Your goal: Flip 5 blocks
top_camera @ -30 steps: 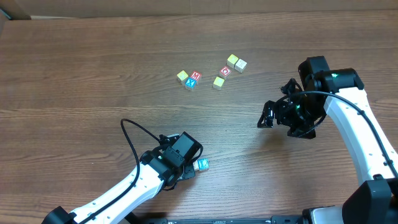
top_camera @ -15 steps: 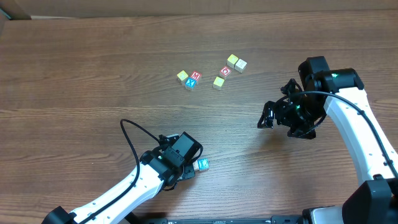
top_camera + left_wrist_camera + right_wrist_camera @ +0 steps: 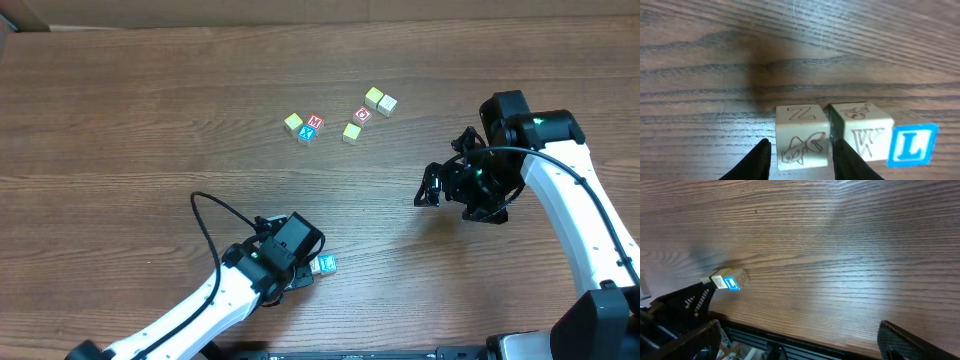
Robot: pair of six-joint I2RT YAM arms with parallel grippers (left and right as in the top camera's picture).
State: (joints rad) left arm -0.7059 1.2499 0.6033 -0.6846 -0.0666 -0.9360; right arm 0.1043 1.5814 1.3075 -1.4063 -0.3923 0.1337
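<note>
Brown wood-grain counter (image 3: pixel 120 110) fills my overhead feed, and I take the blue-framed L block (image 3: pixel 912 145) as my marker. On my left wrist feed it closes a tight row of three. Touching it is the W block (image 3: pixel 860 135). Touching that, on the side away from the L block, is the Z block (image 3: pixel 802 135), with the Z on top and a fish drawing facing my camera. All three sit flat on the wood.

My left claw (image 3: pixel 800 152) straddles the Z block, two places along from the L block. Its jaws are parted. One finger (image 3: pixel 760 160) stands just clear of the block's outer side with a sliver of counter between them, and the other sits at the seam between Z and W. I would not call that a pinch.

Seven more blocks lie in a loose cluster well apart from the L block, toward the far side of the counter. Among them are a red M block (image 3: pixel 315 121) touching a blue one, and a red O block (image 3: pixel 362 114).

My right claw (image 3: pixel 800 315) hangs spread wide and holds nothing, well apart from the L block on the robot's right.
</note>
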